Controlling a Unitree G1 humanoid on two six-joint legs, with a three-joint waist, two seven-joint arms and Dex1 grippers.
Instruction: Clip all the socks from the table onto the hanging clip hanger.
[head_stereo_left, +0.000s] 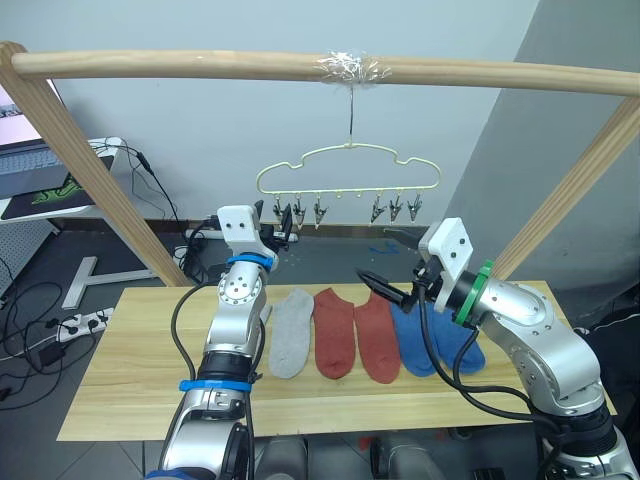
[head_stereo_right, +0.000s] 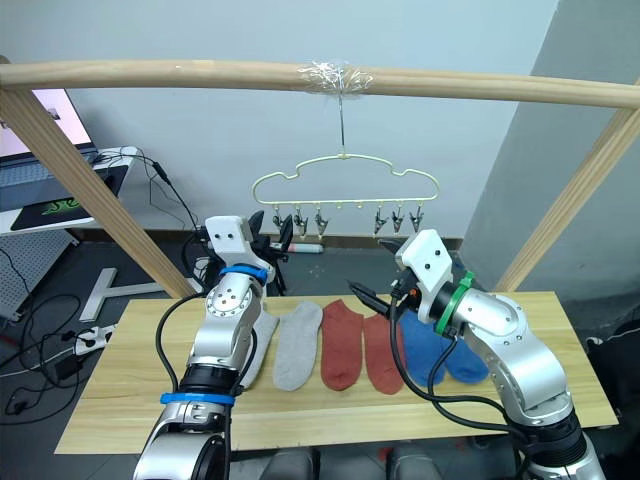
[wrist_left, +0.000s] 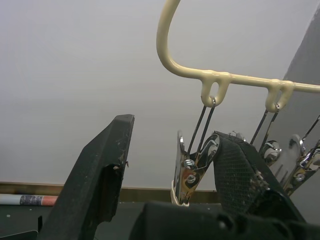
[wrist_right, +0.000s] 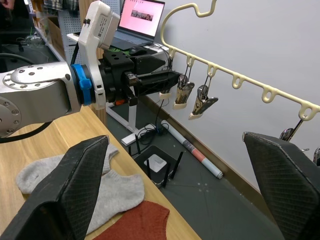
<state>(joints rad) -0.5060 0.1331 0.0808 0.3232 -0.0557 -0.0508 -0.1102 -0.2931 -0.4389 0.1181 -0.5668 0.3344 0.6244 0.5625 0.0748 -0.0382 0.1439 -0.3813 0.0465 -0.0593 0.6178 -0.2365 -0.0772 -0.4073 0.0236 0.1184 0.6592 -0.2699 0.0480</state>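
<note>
Fingers of the left gripper (wrist_left: 165, 180) stand apart around the leftmost clip (wrist_left: 190, 175) of the clip hanger (head_stereo_left: 348, 170), one finger touching or nearly touching the clip's side and the other well clear, with nothing pinched between them. The right gripper (wrist_right: 185, 195) is also spread wide and empty, raised above the table (head_stereo_left: 130, 370) and facing the hanger's row of clips. All the socks I can make out lie flat on the table in a row: a light grey sock (head_stereo_left: 291, 330), a second grey one partly hidden behind the left arm, two rust red socks (head_stereo_left: 356, 335) and the blue socks (head_stereo_left: 412, 340) beneath the right arm. None hangs from a clip yet, so the task seems to be at its start. As I judge it, the step in hand is the left gripper taking hold of the first clip to squeeze it open. To do that well, the fingers should close on the clip's upper handles, not its jaws, and squarely, because the clip swings freely on its wire loop and the hanger itself hangs from one hook on the wooden rail (head_stereo_left: 200, 66). A slow, centred squeeze should keep it from twisting away while the right gripper fetches a sock.
</note>
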